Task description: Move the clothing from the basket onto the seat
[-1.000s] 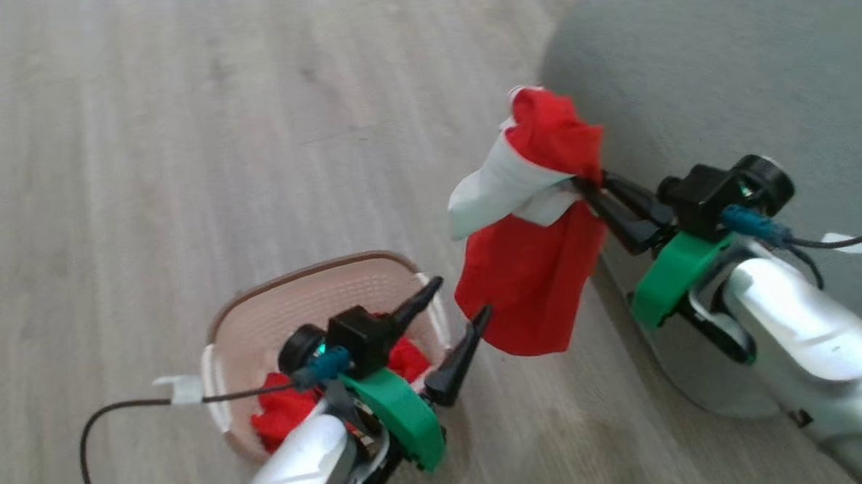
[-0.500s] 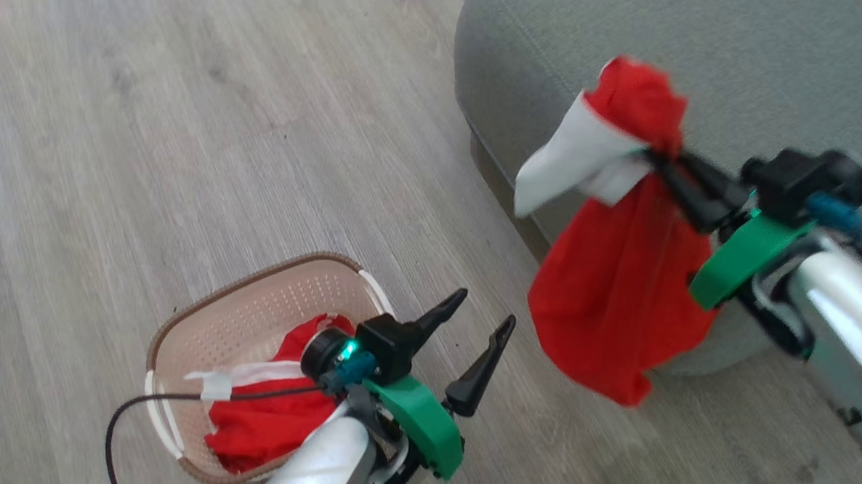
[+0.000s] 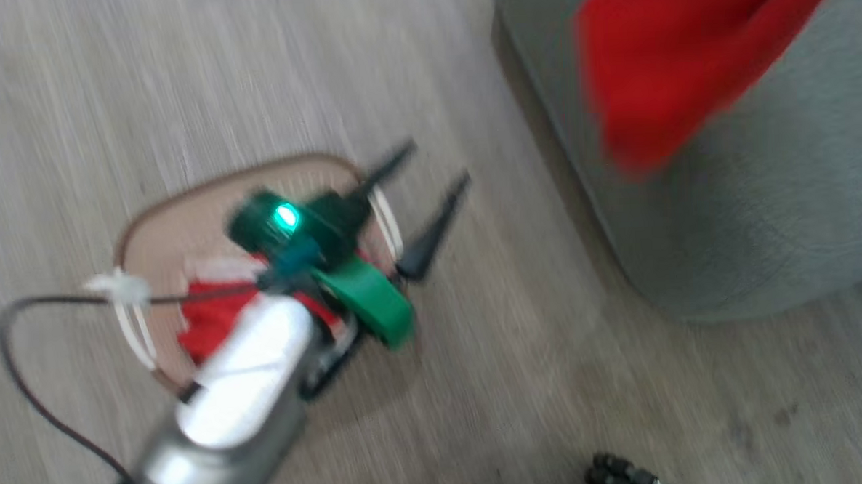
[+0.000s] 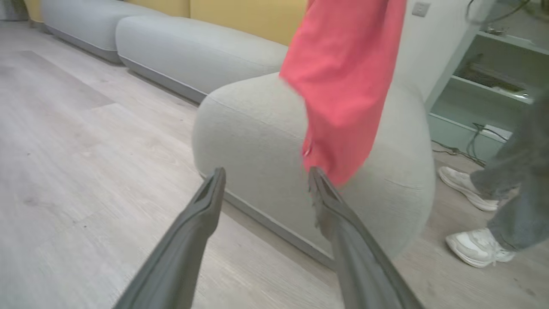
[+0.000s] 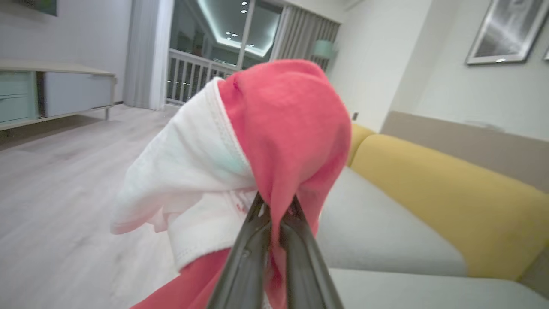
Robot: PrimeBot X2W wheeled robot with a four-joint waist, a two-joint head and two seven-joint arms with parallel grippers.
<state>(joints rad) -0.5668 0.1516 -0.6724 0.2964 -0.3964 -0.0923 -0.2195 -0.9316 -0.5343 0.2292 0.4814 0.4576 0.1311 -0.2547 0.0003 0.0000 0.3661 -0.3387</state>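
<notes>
Red clothing [image 5: 291,120], pinched tight in the right end effector [image 5: 274,206], should clear the edge of the seat [image 4: 248,128] before release. The left end effector [image 4: 266,171] gapes wide, empty.

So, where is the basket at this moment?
In the head view the basket stands on the floor at left centre, partly beneath the open left gripper and left of the grey seat.

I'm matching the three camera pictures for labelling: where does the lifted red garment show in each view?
Head view: red garment at upper right, blurred, against the grey seat.
Left wrist view: top centre, hanging before the seat.
Right wrist view: centre, pinched in the shut right gripper.
Shared landmark: the grey seat, in head and left wrist views.
</notes>
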